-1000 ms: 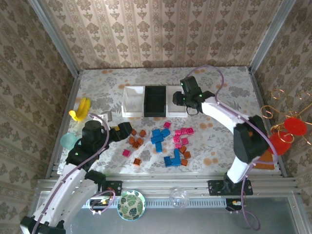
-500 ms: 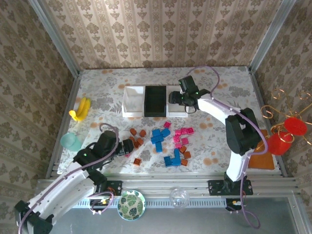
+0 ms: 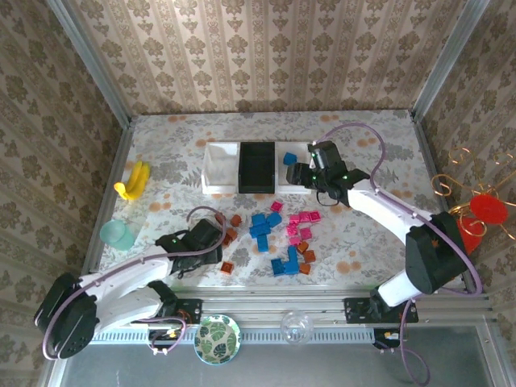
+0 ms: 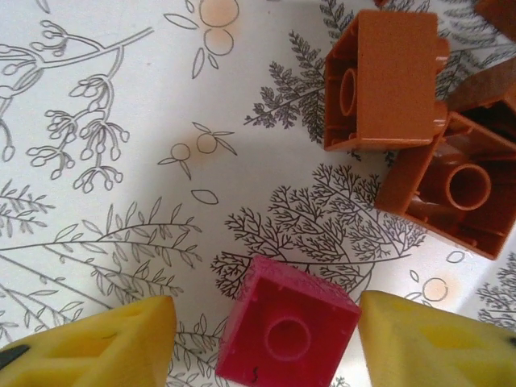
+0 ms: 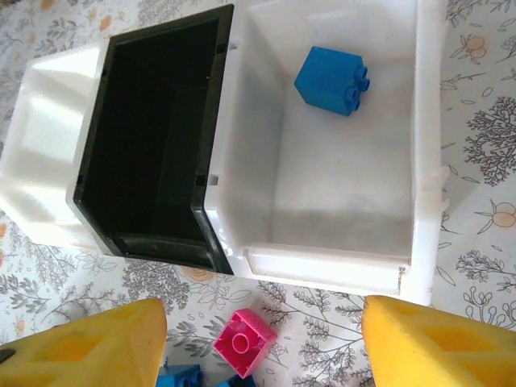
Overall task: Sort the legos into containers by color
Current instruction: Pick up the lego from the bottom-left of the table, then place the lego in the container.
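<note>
**Overhead + wrist views, one moment of the colour sort.**

**L hand**: low over the desk, at the near-left edge of the loose legos. Its yellow fingers are spread, one on each side of a pink brick whose round socket faces the camera. A strip of desk shows btwn the brick and one finger, and the other finger sits just beside the brick. The brick is straddled, not pinched. Two orange-brown bricks lie touching each other just beyond it.

**R hand**: above the front part of the right white tray, spread wide, gripping nothing. A second pink brick lies on the desk in front of that tray.

**Containers:** three in a row, side by side, at far mid-desk.
- Left white tray.
- Black tray, in the centre.
- Right white tray, with one blue brick lying tilted at its far end.

**Other legos:** loose at mid-desk.
- Blue cluster.
- Pink group, to its right.
- Orange-brown pieces, scattered near the front.
</note>
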Robot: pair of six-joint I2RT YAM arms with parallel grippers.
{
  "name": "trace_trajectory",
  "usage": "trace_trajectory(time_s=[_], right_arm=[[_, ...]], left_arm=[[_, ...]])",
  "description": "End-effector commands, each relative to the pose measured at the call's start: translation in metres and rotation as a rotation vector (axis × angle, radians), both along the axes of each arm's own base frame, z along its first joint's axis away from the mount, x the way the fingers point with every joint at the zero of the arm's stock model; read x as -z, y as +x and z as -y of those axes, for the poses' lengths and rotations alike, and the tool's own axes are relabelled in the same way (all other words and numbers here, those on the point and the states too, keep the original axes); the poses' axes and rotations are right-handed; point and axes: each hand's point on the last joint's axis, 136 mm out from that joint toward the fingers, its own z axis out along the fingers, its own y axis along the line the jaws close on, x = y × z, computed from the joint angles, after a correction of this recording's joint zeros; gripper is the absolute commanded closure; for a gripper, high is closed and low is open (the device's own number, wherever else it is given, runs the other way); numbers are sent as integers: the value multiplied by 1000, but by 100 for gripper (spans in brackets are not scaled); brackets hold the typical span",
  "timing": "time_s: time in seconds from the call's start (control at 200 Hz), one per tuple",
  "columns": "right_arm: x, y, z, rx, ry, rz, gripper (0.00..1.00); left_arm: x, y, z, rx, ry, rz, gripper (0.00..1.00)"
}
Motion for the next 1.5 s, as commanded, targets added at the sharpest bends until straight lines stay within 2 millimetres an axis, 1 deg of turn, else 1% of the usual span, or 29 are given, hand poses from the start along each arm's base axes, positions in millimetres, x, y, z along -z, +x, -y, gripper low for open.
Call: trace_trajectory(time_s=[0.0,0.08,0.195,0.28,0.35,0.355,0.365,0.4,0.44,0.515,0.565,0.62,0.7,0.78,0.79,0.865,0.91,0.945,0.99,1.06,1.135,1.18,1.19,1.205,1.34,1.445,1.495], right_arm=[[-20,-1,2,21,29,55,33],[-26,-3,3,23,39,66,33],[-28,-7,6,30,44,69,33],[-25,-10,7,36,46,64,33],[-20,-11,9,43,41,54,33],[-26,-12,9,44,48,67,33],[-30,-14,10,43,53,75,33],[-30,-15,11,46,57,78,33],[-29,-16,11,49,58,75,33],[-27,-18,13,58,60,72,33],[-24,-20,14,60,59,67,33],[-23,-22,16,64,61,62,33],[-20,-26,18,69,65,60,33],[-17,-30,20,74,65,53,33],[-16,-30,20,74,66,51,33],[-12,-34,22,78,57,40,33],[-10,-36,24,80,53,34,33],[-7,-39,26,83,46,29,33],[-5,-42,29,87,34,27,33],[-1,-47,33,87,11,16,33],[3,-54,34,72,-1,-2,33],[6,-59,33,57,3,-14,33],[7,-60,33,55,4,-18,33],[9,-62,34,52,3,-23,33],[24,-80,33,23,-2,-71,33],[37,-95,36,10,-21,-106,33],[42,-102,38,5,-23,-118,33]], left_arm=[[1,8,5,22,21,27,40],[5,10,5,26,32,28,40],[7,12,7,39,37,33,46],[7,12,8,45,34,36,56],[7,11,8,47,22,39,61],[7,11,8,47,23,40,62],[6,11,8,48,20,41,62],[5,10,8,51,11,43,65],[1,10,10,52,-3,48,67],[-12,12,16,73,-42,75,74],[-25,17,21,81,-66,105,76],[-43,24,28,96,-94,141,76],[-74,44,39,110,-133,212,76],[-103,74,47,102,-178,272,76],[-104,77,47,101,-180,274,76],[-127,113,52,83,-206,334,76],[-137,136,52,69,-204,360,76],[-139,154,53,59,-202,362,76],[-140,176,53,45,-197,362,76],[-138,204,58,42,-185,363,77],[-133,230,61,32,-164,351,76],[-129,241,65,29,-156,339,76],[-128,247,58,9,-153,338,76],[-126,251,56,0,-149,334,76],[-111,278,54,-29,-135,302,76],[-98,289,56,-38,-126,272,75],[-94,292,57,-41,-130,262,71]])
